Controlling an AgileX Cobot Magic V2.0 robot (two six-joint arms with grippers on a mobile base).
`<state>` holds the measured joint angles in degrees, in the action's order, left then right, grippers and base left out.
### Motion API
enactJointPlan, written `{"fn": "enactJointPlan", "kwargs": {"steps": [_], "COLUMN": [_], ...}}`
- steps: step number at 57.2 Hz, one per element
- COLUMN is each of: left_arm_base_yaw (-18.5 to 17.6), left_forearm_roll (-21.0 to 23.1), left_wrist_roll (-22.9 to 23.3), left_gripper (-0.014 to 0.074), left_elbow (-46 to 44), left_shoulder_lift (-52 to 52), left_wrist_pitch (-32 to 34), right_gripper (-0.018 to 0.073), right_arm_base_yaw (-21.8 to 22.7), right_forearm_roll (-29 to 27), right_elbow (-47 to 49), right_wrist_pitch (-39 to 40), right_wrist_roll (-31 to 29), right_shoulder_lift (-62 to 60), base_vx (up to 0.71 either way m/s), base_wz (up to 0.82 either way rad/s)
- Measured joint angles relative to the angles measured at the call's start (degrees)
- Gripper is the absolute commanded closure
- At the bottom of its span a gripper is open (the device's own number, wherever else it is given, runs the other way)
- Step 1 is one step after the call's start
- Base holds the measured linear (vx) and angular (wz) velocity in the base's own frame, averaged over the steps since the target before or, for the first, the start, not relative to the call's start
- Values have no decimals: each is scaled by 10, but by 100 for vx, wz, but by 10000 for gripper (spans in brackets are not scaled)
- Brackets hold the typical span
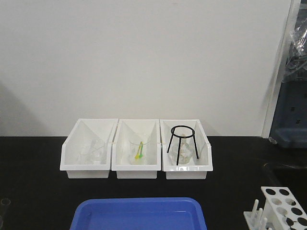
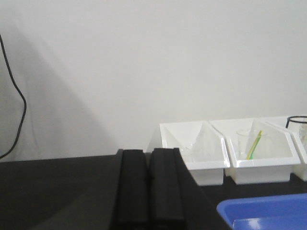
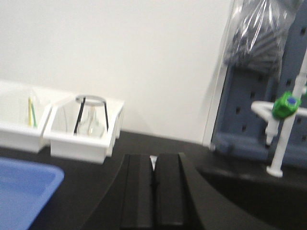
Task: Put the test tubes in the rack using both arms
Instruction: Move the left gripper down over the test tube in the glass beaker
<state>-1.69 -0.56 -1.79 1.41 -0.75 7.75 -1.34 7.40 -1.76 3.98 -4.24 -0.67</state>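
while left claw (image 2: 148,163), right claw (image 3: 154,165) sit closed, white rack (image 1: 283,206) shows round holes, upright pegs.

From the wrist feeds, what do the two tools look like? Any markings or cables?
Left tool: two matte black, flat rectangular fingers, no visible markings; a thin black cable loops along that view's left edge. Right tool: the same plain black block fingers on a black body flaring outward below. No arm links are in view.
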Motion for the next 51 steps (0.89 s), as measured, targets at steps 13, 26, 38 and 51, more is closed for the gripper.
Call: {"fn": "enactJointPlan", "kwargs": {"steps": [13, 26, 38, 51], "left_arm_base_yaw": [0, 0, 0, 0], "left_forearm_roll": [0, -63, -87, -89], "left_wrist_roll": [1, 1, 1, 1], "left_gripper": [597, 561, 451, 199], "left_elbow": [-18, -132, -181, -181], "left_shoulder_lift": [0, 36, 131, 210], "left_wrist_pitch": [9, -52, -92, -108], "right_gripper": [568, 564, 546, 430], "right_arm_base_yaw": [0, 0, 0, 0], "right_forearm_roll": [-13, -17, -17, -17], "right_elbow": [8, 136, 192, 193], "right_wrist_pitch": [52, -40, -83, -95], "right_wrist_roll": [18, 21, 21, 21], "right_shoulder_lift": [0, 34, 116, 185], "base_vx": [0, 0, 0, 0], "base_wz": [0, 0, 0, 0]}}
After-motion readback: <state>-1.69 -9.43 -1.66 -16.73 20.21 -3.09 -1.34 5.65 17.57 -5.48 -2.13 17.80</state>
